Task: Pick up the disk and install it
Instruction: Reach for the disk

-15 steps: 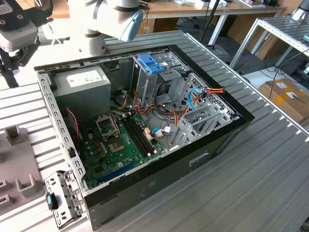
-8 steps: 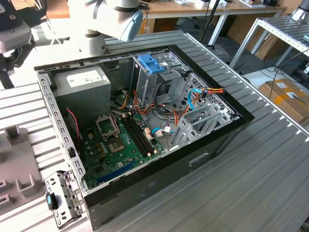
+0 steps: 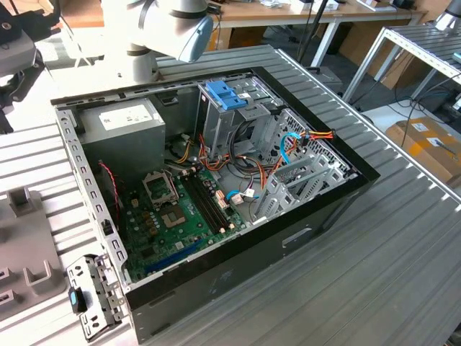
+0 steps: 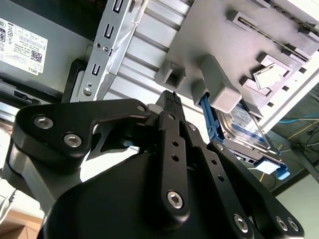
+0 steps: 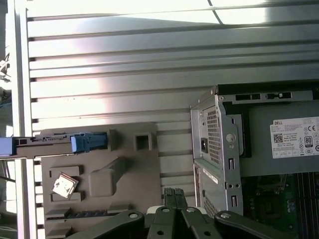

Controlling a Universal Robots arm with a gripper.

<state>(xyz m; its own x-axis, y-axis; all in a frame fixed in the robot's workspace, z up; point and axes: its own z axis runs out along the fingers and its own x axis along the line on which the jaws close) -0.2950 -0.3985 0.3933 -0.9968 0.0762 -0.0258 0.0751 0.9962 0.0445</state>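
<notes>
Beside the open black-and-grey computer case (image 3: 238, 267), the disk (image 5: 50, 144), a flat dark rectangular hard drive with bright blue plastic rails along its sides, stands on edge in a slot of a grey moulded plastic fixture (image 5: 129, 169). That fixture lies on the ribbed aluminium bench (image 5: 149, 64), just beside the case. Standing the drive up this way probably leaves both flat faces free for fingers to close on, which lying flat would not allow. In the second wrist view the same disk (image 4: 246, 127) sits wedged behind a grey block of the fixture (image 4: 209, 35), one blue rail showing along its edge. The black hand (image 5: 173, 193) looks closed with nothing between its fingertips. It hangs over the bench strip between fixture and case, apart from the disk, so by my reading the pick-up is not yet done. In the second wrist view the hand (image 4: 171, 97) points toward the fixture's near edge. Across the middle of the exterior view the case lies on its side with the panel off, most likely so the drive cage can be reached from above. A bare blue slotted plastic bracket (image 3: 225, 94) sits on top of that cage at upper centre. The grey power-supply box (image 3: 122, 126) fills the corner toward the exterior view's left, and the fixture (image 3: 29, 245) shows at that view's lower left
</notes>
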